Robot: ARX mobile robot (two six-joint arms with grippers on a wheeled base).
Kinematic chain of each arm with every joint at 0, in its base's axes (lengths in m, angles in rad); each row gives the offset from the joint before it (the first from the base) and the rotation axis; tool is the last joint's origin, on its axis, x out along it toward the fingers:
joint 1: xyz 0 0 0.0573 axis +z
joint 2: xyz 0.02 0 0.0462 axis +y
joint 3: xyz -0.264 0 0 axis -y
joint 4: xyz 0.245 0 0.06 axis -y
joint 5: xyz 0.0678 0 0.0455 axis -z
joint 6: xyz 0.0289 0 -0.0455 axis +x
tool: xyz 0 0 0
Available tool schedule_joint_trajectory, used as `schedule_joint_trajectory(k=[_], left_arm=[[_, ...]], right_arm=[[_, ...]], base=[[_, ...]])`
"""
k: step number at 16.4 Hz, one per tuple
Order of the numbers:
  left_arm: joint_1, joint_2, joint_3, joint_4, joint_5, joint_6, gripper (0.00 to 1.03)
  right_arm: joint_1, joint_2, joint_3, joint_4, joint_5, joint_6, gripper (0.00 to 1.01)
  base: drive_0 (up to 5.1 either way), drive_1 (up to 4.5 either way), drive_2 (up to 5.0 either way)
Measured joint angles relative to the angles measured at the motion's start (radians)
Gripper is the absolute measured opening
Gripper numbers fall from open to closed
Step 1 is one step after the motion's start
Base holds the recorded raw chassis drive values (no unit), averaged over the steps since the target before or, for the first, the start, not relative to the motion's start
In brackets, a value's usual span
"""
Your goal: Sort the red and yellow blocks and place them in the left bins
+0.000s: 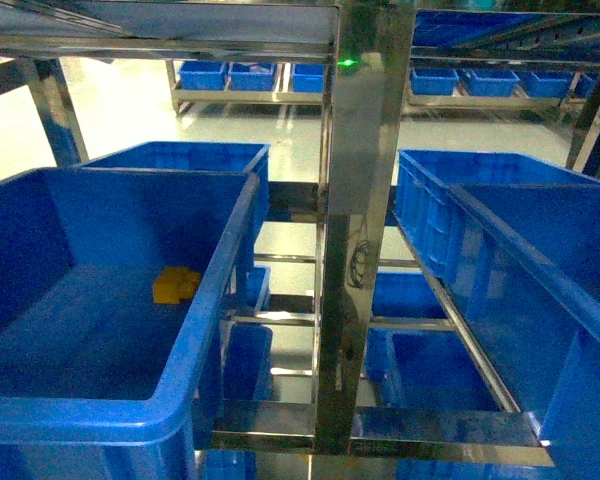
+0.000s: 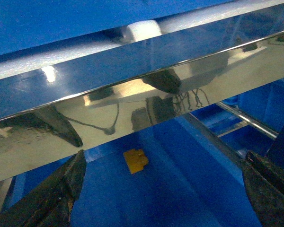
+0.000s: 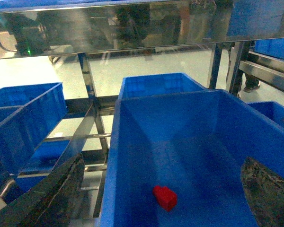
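A yellow block (image 1: 175, 283) lies on the floor of the big blue left bin (image 1: 223, 285). In the left wrist view the same yellow block (image 2: 136, 161) sits below and ahead of my left gripper (image 2: 164, 153), which is open and holds nothing. A red block (image 3: 165, 197) rests on the floor of a blue right-side bin (image 3: 110, 161). My right gripper (image 3: 164, 158) hovers open above it, its fingers wide apart on either side of the block. Neither gripper shows in the head view.
A shiny steel upright (image 1: 355, 230) divides the rack. A polished steel rail (image 2: 132, 101) crosses close above the left gripper. More blue bins stand behind on the left (image 1: 180, 157) and on the right (image 1: 500, 215), with further ones on lower shelves (image 1: 430, 365).
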Motion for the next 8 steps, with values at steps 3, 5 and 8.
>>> schedule_joint_trajectory(k=[3,5,8], left_arm=[[-0.009,-0.055,-0.006,-0.047,-0.014,-0.038,0.98],[0.003,-0.103,-0.049,-0.049,-0.015,-0.045,0.98],[0.01,-0.174,-0.183,-0.003,-0.039,-0.071,0.98]], right_arm=[[0.0,0.0,0.0,-0.001,0.0,0.0,0.98],[0.0,0.0,0.0,0.0,0.0,0.0,0.98],[0.0,0.0,0.0,-0.001,0.0,0.0,0.98]], base=[[0.0,0.0,0.0],[0.0,0.0,0.0],[0.0,0.0,0.0]])
